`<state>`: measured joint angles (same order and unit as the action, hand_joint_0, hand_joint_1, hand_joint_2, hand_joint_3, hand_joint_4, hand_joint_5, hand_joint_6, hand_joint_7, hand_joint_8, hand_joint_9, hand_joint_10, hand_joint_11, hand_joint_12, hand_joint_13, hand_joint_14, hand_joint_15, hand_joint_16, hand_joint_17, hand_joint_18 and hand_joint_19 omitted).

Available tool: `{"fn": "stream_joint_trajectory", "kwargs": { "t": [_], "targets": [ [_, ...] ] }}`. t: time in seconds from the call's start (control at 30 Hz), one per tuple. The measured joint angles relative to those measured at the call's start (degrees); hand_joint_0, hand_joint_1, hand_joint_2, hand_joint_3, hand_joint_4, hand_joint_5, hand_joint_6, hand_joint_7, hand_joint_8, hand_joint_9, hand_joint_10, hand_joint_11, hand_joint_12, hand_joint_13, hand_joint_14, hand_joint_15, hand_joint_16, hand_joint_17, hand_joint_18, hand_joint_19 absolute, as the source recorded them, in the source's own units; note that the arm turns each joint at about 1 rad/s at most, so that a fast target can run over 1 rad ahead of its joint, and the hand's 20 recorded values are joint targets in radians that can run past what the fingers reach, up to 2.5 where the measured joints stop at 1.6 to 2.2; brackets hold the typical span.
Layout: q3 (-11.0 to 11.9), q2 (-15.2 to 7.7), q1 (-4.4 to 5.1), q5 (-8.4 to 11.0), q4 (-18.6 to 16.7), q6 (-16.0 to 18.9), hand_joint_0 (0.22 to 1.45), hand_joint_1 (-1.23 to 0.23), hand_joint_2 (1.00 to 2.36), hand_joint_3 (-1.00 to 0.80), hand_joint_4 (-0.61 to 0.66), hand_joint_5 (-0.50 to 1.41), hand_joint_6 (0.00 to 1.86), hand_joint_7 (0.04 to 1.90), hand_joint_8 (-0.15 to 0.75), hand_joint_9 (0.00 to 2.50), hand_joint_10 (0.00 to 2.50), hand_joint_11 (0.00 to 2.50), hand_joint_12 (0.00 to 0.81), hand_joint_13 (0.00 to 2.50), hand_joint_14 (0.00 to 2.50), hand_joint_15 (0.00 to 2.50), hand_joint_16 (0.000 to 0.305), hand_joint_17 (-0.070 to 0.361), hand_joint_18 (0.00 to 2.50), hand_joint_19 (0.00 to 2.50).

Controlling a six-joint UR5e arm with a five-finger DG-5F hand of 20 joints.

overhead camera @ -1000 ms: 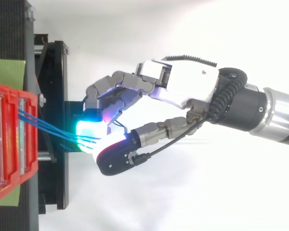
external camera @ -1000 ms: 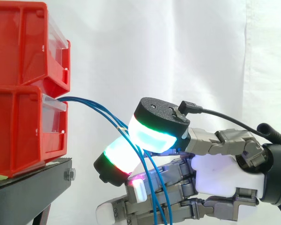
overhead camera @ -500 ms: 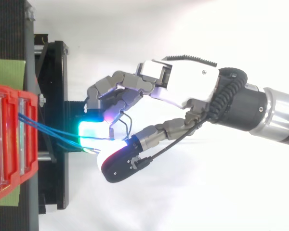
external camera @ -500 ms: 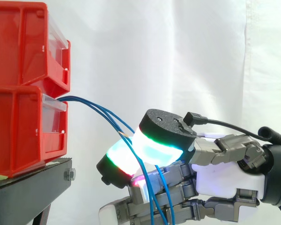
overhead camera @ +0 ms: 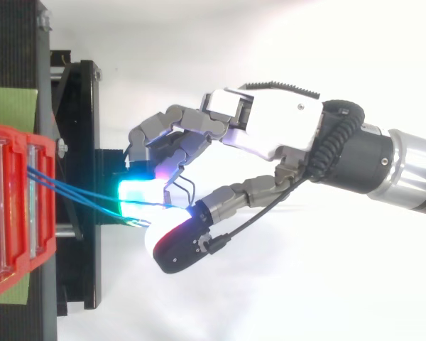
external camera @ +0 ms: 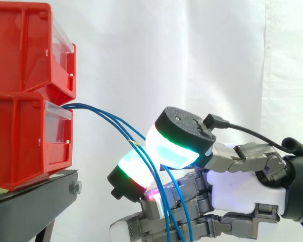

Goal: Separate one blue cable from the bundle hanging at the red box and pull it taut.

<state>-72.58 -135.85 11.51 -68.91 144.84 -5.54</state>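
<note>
The thin blue cables (external camera: pixel 88 107) leave the lower red plastic bin (external camera: pixel 20 141) and slope down to the right into the white-and-grey hand (external camera: pixel 237 189). Its fingers are curled, and the glowing pads (external camera: pixel 174 148) pinch the cables between them. The bin lies to the left of the hand in the side view.

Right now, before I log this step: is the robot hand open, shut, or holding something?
The robot hand: shut on the blue cables, pinched between thumb and finger.

The arm (overhead camera: pixel 412 170) reaches in from the right with the hand (overhead camera: pixel 270 131) turned on its side and its fingers curled. The thumb's pad (external camera: pixel 179 146), glowing cyan and green, closes against a fingertip (external camera: pixel 134 174) glowing green and red. The blue cables (external camera: pixel 115 121) are pinched between them.
</note>
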Motion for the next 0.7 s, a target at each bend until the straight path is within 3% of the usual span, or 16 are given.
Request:
{"fn": "stream_joint_trajectory", "kwargs": {
  "t": [0.1, 0.4, 0.6, 0.7],
  "targets": [
    [0.02, -0.01, -0.01, 0.0, 0.0, 0.0, 0.58, -0.68, 1.0, -0.5, 0.11, -0.16, 0.9, 1.15, 0.296, 1.03, 0.02, 1.05, 0.285, 0.75, 0.02, 0.39, 0.027, 0.061, 0.51, 0.27],
    [0.02, 0.0, 0.04, 0.01, 0.12, 0.46, 0.72, -0.82, 1.01, -0.43, -0.02, -0.19, 0.93, 1.23, 0.281, 0.96, 0.02, 1.04, 0.284, 0.73, 0.01, 0.38, 0.028, 0.063, 0.53, 0.26],
    [0.03, 0.01, 0.02, 0.08, 0.57, 1.31, 0.75, -0.85, 1.01, -0.41, -0.01, -0.21, 0.94, 1.25, 0.278, 0.92, 0.02, 1.02, 0.29, 0.71, 0.01, 0.37, 0.029, 0.066, 0.53, 0.25],
    [0.01, 0.0, 0.02, 0.07, 0.67, 1.44, 0.77, -0.86, 1.0, -0.5, 0.02, -0.21, 0.94, 1.17, 0.267, 0.89, 0.02, 1.01, 0.294, 0.7, 0.01, 0.37, 0.03, 0.068, 0.52, 0.24]
  ]
}}
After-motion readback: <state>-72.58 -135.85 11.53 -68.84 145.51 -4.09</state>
